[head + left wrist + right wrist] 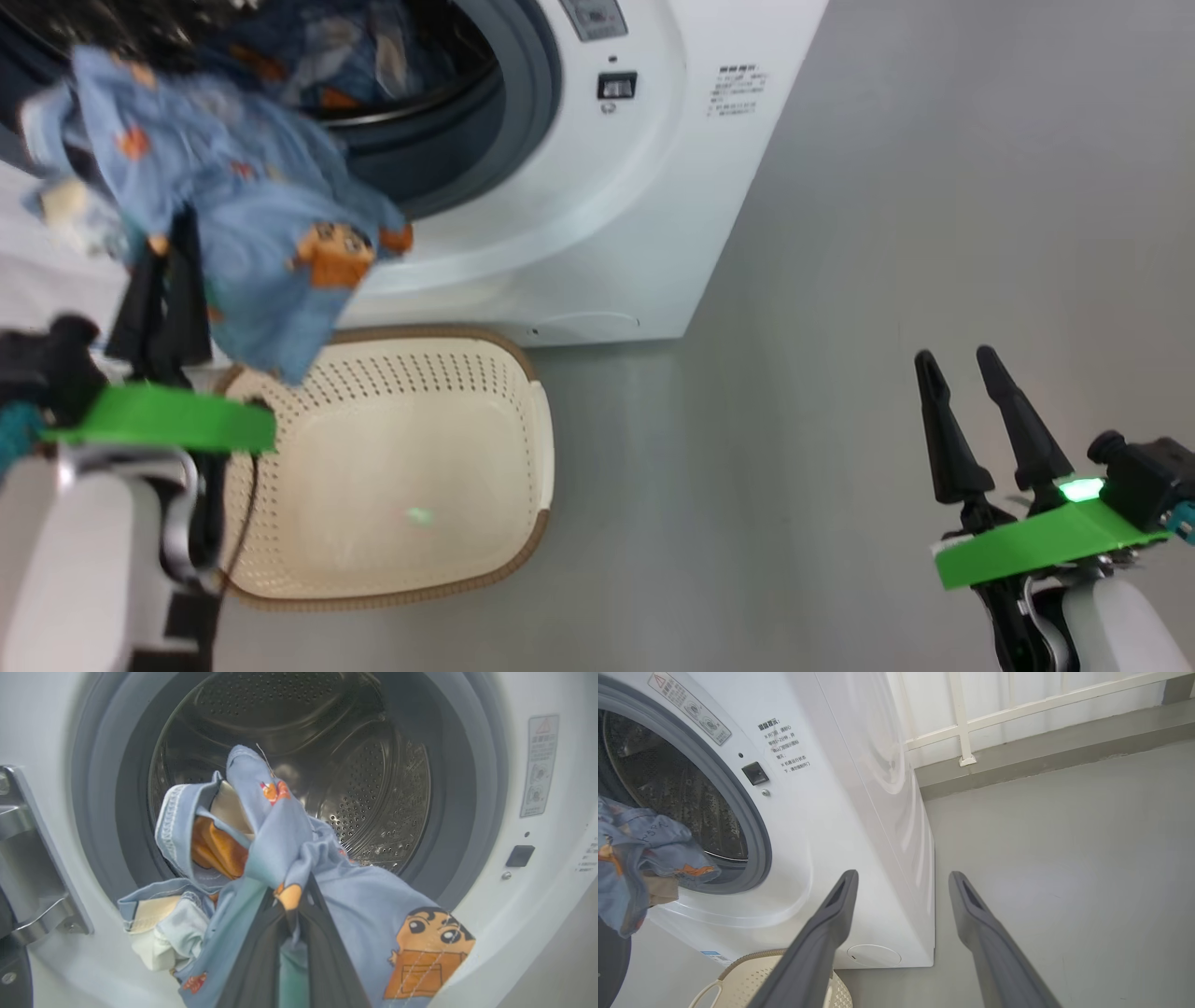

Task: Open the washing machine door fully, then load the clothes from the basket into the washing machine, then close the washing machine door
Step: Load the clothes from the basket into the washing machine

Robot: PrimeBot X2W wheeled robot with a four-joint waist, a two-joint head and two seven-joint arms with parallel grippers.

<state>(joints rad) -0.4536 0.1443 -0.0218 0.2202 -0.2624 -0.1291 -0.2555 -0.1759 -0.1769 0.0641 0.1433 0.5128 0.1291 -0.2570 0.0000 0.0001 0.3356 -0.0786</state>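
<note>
Currently the left gripper (294, 905) pinches the clothes (280, 830), which look soft, light and floppy, bunched before the washing machine (495, 919) mouth, so a mid-bundle hold seems best; right gripper (901, 877) spread, empty.

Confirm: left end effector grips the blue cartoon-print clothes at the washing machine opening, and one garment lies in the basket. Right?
No. The head view shows the basket empty. The left end effector does grip the clothes at the washing machine opening.
</note>
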